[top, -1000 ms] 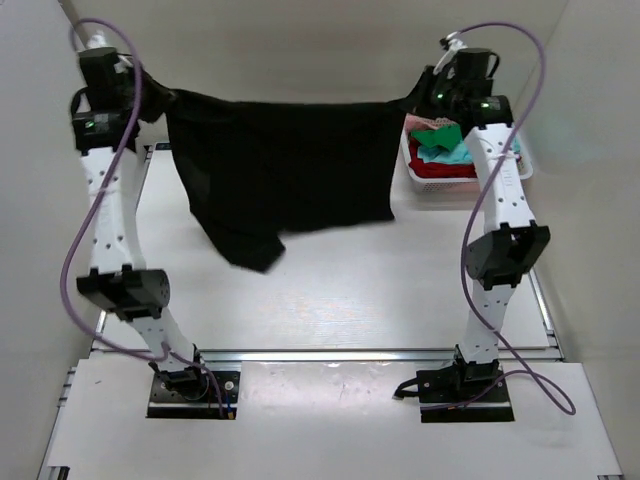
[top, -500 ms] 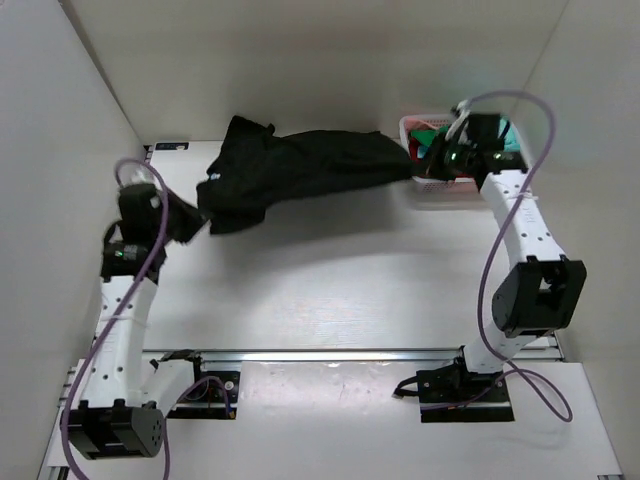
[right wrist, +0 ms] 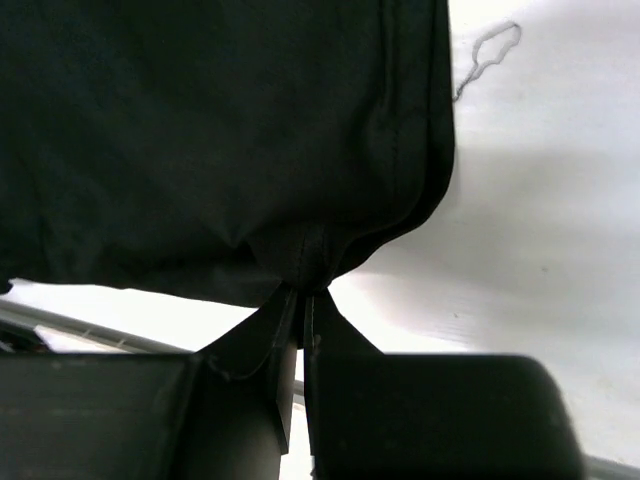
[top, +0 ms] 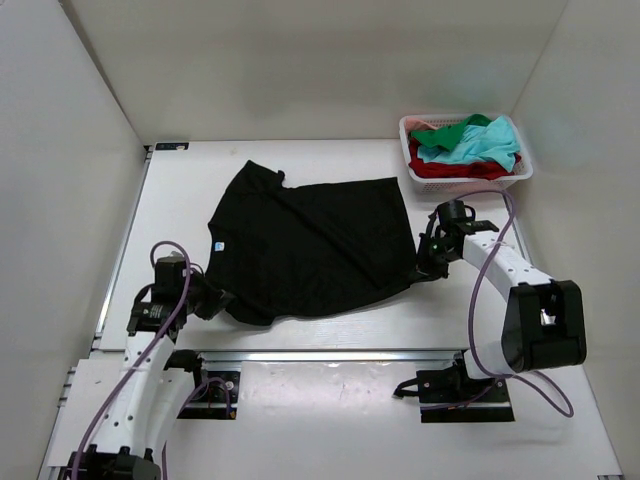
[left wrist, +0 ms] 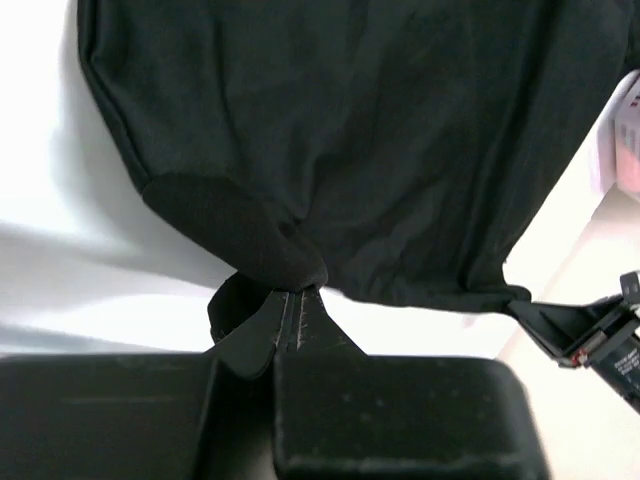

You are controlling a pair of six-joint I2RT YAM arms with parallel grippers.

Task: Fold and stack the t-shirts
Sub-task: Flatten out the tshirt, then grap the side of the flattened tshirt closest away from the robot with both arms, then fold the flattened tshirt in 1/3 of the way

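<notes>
The black t-shirt (top: 310, 245) lies spread on the white table, its pale-blue neck label (top: 219, 243) at the left. My left gripper (top: 222, 300) is shut on the shirt's near-left edge; the left wrist view shows the cloth (left wrist: 330, 130) pinched at my fingertips (left wrist: 290, 295). My right gripper (top: 420, 272) is shut on the shirt's near-right corner; the right wrist view shows the hem (right wrist: 250, 130) bunched at my fingertips (right wrist: 300, 295). Teal, green and red t-shirts (top: 462, 148) lie heaped in the basket.
The pink-white lattice basket (top: 412, 165) stands at the back right corner. White walls close in the table at the left, back and right. A metal rail (top: 330, 355) runs along the near edge, in front of the arm bases.
Both arms have swung down and toward the near edge, carrying the black shirt from hanging in the air to lying spread on the table, its near edge still held up. Both grippers stayed shut on it.
</notes>
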